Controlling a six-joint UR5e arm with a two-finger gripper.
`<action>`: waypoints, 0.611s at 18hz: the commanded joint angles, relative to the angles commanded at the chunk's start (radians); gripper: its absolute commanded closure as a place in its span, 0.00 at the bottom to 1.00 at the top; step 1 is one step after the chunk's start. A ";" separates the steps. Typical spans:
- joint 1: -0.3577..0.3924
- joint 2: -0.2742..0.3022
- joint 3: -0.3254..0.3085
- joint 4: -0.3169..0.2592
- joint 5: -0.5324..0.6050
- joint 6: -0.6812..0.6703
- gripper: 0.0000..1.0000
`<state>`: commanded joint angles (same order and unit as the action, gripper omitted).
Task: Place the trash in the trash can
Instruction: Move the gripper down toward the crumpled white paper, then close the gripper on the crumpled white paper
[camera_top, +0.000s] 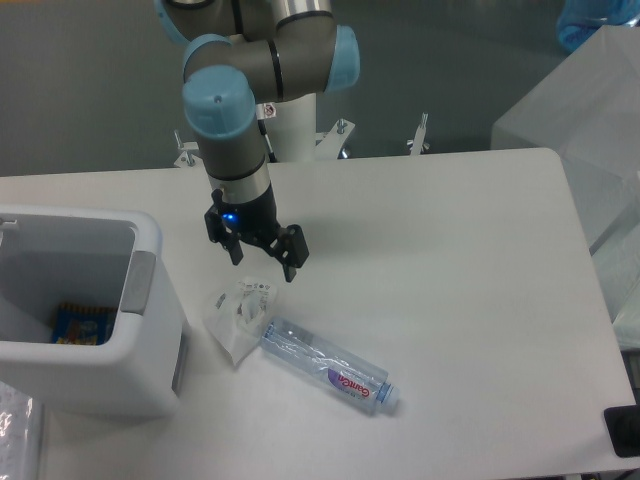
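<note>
Gripper: jaws spread, holding nothing — poised above the wrapper.
Wrapper: flat on the table, touching the bottle near its base.
Trash can: left, near the wrapper; something blue and yellow inside, probably a packet.
Approach: descend straight, pinch a raised fold — thin film slips.
Table: white, smooth.
Room: grey wall behind.

You have only one view: a fixed camera set high in front of the table, looking down and across it toward the arm's base at the far edge. It stands back enough to take in nearly the whole tabletop. The bin beside the near left corner is cut by the frame's left edge.
</note>
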<state>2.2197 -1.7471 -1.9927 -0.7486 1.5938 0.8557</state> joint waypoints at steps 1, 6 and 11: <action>0.000 -0.018 0.000 0.000 0.002 0.022 0.00; -0.020 -0.071 0.014 0.003 0.005 0.091 0.00; -0.023 -0.109 0.014 0.009 0.003 0.077 0.00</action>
<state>2.1967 -1.8561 -1.9788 -0.7394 1.5969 0.9327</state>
